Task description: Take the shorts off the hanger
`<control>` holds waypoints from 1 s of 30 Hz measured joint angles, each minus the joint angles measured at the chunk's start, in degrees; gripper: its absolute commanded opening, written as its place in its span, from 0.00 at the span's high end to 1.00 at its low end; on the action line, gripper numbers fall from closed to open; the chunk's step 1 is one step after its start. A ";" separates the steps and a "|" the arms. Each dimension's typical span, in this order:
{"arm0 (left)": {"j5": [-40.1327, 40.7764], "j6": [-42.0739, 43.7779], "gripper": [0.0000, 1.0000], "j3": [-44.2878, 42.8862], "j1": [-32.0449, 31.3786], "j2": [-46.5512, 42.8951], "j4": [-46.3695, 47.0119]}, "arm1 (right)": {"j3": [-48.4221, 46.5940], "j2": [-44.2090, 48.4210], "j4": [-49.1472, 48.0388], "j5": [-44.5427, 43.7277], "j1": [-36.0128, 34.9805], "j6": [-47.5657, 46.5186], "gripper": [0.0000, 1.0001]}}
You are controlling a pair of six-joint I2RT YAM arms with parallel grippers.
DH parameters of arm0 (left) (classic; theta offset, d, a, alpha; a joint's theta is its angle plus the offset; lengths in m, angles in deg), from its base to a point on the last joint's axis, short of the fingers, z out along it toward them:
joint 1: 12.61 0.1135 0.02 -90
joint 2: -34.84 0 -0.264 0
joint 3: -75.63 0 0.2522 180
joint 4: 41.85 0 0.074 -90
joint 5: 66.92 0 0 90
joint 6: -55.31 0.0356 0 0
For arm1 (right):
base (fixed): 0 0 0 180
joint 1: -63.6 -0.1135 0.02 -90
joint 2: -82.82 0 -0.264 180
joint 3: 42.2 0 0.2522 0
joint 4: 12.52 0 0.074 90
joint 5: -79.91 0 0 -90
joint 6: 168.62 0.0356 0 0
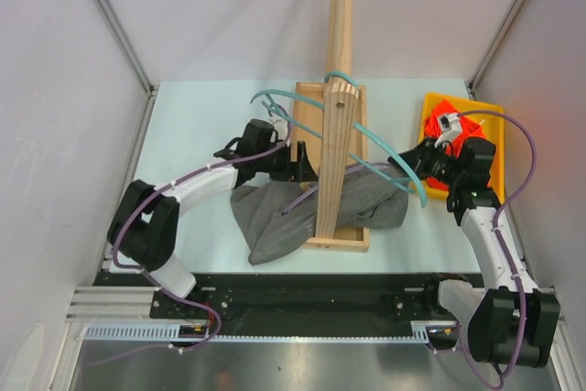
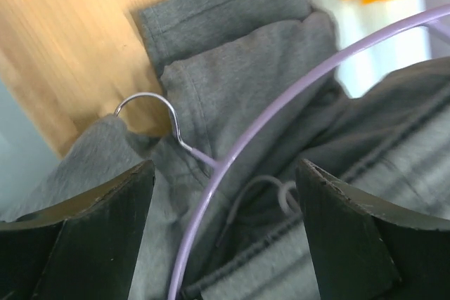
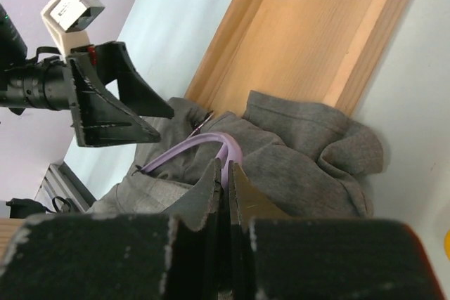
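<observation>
The dark grey shorts [image 1: 284,212] lie over the wooden stand's base, still on a lilac hanger [image 2: 281,96] whose metal hook [image 2: 151,103] rests on the fabric. My left gripper [image 1: 295,162] is open, with its jaws on either side of the hanger and the waistband [image 2: 239,68]. My right gripper [image 1: 412,164] is shut on the lilac hanger's curved end [image 3: 235,147], right above the grey shorts [image 3: 309,152]. The orange-red shorts [image 1: 441,118] lie in the yellow bin [image 1: 490,116].
A wooden stand [image 1: 341,243] with a tall pole [image 1: 341,25] is in the middle of the table. Teal hangers [image 1: 385,155] hang from the pole and stick out to both sides. Walls close in on both sides.
</observation>
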 measured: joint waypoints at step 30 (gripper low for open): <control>3.78 17.16 1.00 -23.80 -6.75 12.33 -17.75 | 0.00 -0.42 -4.13 -2.12 1.31 -0.66 1.00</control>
